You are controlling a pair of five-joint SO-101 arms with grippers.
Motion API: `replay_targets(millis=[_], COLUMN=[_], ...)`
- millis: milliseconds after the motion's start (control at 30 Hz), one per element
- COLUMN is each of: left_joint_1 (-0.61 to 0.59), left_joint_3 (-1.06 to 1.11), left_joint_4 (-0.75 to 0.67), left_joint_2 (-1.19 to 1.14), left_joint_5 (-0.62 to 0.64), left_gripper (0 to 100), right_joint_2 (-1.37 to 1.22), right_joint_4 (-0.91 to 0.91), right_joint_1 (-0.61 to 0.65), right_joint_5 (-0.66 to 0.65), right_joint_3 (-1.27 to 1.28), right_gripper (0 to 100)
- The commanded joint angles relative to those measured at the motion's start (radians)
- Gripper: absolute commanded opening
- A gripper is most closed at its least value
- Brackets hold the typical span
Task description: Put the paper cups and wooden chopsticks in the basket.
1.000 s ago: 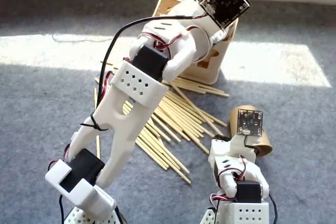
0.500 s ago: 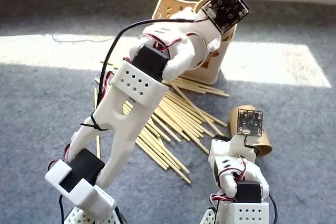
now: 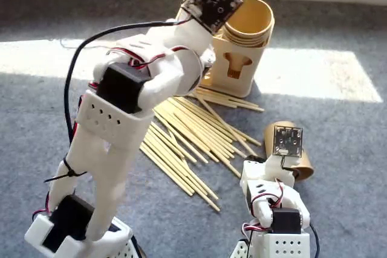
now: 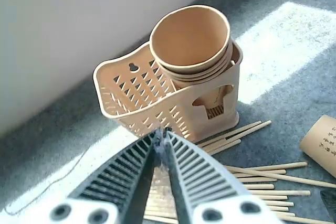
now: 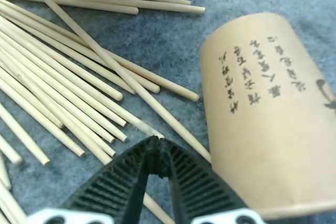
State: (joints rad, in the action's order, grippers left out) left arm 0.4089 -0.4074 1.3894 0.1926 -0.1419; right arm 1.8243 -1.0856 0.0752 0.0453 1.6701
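High camera looks down; both wrist cameras share the chopsticks point(image 3: 199, 134).

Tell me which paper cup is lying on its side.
The lone cup on the carpet beside the right gripper, next to the chopsticks. The other cups stand upright, nested in the basket.

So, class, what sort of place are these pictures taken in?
Probably an indoor room set up for robot practice: grey carpet-like surface, a pale wall behind the basket, and a patch of sunlight.

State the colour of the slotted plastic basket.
Pale beige slotted plastic basket, clearest in the left wrist view.
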Motion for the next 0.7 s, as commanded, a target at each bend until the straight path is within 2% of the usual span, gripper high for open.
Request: replay_targets(millis=[0,233,367,500,667], left_joint_1=[-0.073,-0.128,-0.139,-0.15,-0.202], left_joint_3=[-0.045,-0.042,0.068,0.274,0.581], left_joint_4=[0.057,0.161,0.141,0.046,-0.149], left_joint_2=[0.05,0.088,0.148,0.268,0.441], left_joint_5=[0.049,0.055,0.055,0.055,0.055], left_gripper=[2,2,2,2,3], right_joint_2=[0.013,0.013,0.013,0.013,0.013], right_joint_4=[0.027,0.027,0.027,0.027,0.027], right_joint_1=[-0.008,-0.008,-0.008,-0.008,-0.008], right_joint_5=[-0.005,-0.005,-0.005,-0.005,-0.005], right_joint_3=[0.139,0.139,0.139,0.139,0.139], right_gripper=[0.6,0.6,0.6,0.6,0.6])
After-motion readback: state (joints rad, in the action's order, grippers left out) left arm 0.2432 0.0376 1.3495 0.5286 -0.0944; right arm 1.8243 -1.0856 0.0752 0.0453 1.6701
